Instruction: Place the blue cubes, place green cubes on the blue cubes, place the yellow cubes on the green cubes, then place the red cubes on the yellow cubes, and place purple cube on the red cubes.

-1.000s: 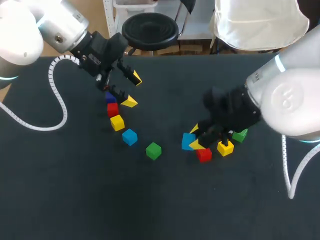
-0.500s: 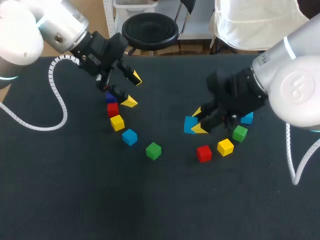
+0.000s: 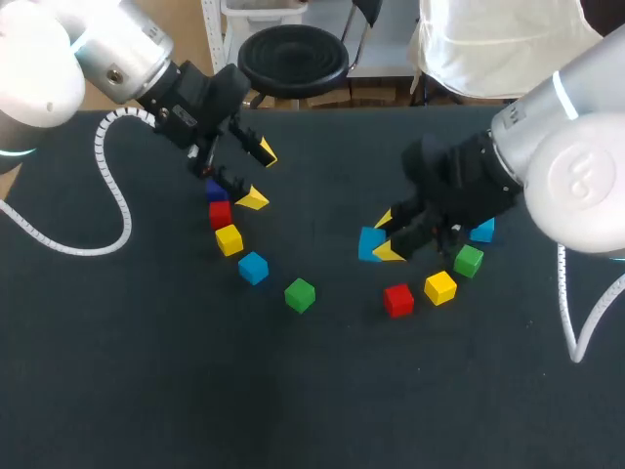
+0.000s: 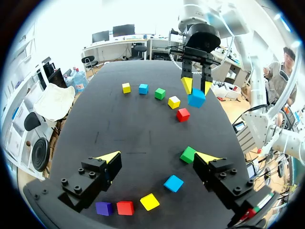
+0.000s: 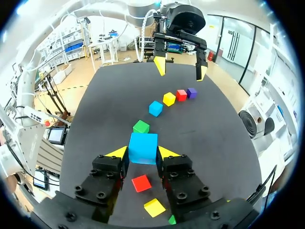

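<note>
The right claw [image 3: 383, 237] is clamped on a blue cube [image 3: 368, 244], its yellow tips pressing two opposite flat faces. In the left wrist view the cube hangs clear of the counter [image 3: 146, 391], near the middle and just beside a curved row of a red cube [image 3: 397, 300], a yellow cube [image 3: 440, 287], a green cube [image 3: 469, 260] and a second blue cube [image 3: 482, 232]. The left claw [image 3: 259, 176] hovers with its fingers wide apart and nothing between them, over the purple cube [image 3: 214, 190] that heads the other row. The cubes look small, rigid and light, probably smooth-sided, so a squeeze square across parallel faces should carry one without slip, while a grip across the corners would likely twist it. Being light, each will probably shift at a nudge, so it needs setting down flat and centred. From the head view the right arm covers part of the held cube and hides a far yellow cube [image 4: 126, 88] at the row's end, which only the left wrist view shows. The purple cube is half tucked under the left claw's finger.
</note>
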`<state>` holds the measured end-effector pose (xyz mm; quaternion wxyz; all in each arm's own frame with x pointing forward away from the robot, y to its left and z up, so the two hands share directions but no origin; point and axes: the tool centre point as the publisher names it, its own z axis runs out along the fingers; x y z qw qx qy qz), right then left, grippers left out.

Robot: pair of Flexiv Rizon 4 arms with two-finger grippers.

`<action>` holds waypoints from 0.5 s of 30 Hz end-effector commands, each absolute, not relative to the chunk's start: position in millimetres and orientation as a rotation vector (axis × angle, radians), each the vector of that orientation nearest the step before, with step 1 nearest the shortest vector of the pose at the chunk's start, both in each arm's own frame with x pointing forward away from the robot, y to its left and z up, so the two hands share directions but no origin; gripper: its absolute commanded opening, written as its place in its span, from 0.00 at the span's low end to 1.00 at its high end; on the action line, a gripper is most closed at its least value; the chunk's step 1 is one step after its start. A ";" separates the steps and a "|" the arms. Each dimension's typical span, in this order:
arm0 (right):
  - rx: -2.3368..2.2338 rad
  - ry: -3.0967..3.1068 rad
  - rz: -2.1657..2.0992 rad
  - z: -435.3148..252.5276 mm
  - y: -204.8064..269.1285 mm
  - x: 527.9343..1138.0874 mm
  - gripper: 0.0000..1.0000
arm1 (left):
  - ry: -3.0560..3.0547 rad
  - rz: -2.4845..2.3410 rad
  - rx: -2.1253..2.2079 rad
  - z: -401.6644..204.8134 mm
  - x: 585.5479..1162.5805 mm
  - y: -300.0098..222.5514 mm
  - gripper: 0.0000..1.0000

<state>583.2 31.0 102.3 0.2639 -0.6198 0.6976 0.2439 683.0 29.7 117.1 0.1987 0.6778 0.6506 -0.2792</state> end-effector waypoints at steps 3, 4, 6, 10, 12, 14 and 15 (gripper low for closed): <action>-1.681 1.864 0.669 102.7 33.2 588.0 0.00 | 1.821 -0.781 1.899 117.1 684.0 29.4 1.00; -1.689 1.855 0.664 103.4 36.8 593.4 0.00 | 1.821 -0.781 1.899 117.1 684.0 29.4 1.00; -1.716 1.840 0.655 105.3 43.3 603.4 0.00 | 1.821 -0.781 1.899 117.1 684.0 29.4 1.00; -1.743 1.846 0.685 100.9 50.0 619.9 0.00 | 1.821 -0.781 1.899 117.1 684.0 29.4 1.00; -1.733 1.881 0.703 95.4 50.2 622.8 0.00 | 1.821 -0.781 1.899 117.1 684.0 29.4 1.00; -1.710 1.938 0.726 87.3 49.0 623.3 0.00 | 1.821 -0.781 1.899 117.1 684.0 29.4 1.00; -1.710 1.943 0.724 85.1 48.8 622.6 0.00 | 1.821 -0.781 1.899 117.1 684.0 29.4 1.00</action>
